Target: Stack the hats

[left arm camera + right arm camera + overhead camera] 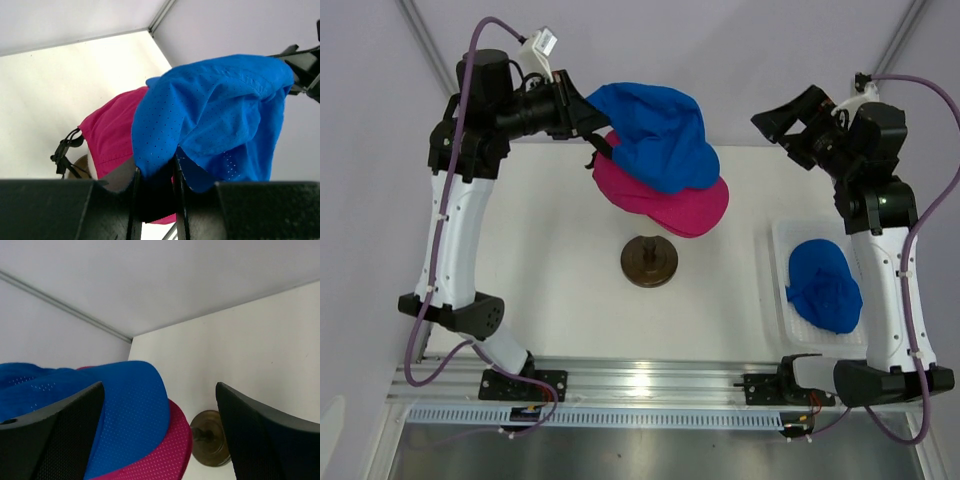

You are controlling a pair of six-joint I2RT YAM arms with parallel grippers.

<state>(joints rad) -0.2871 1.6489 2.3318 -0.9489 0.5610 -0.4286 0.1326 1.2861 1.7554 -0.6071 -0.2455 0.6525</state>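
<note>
- In the overhead view's upper centre, we see the left gripper closed on the edge of a blue cap; its wrist view shows the fingers pinching the blue fabric between them.
- That blue cap lies over the pink cap, which shows below and to the right of it at mid-frame.
- In the right wrist view the blue brim sits directly on top of the pink brim.
- A dark round stand stands on the table at the centre, just below the two caps.
- The right gripper, upper right, is spread wide and holds nothing.
- A second blue cap lies crumpled in the tray at the right edge, well apart from the others.
</note>
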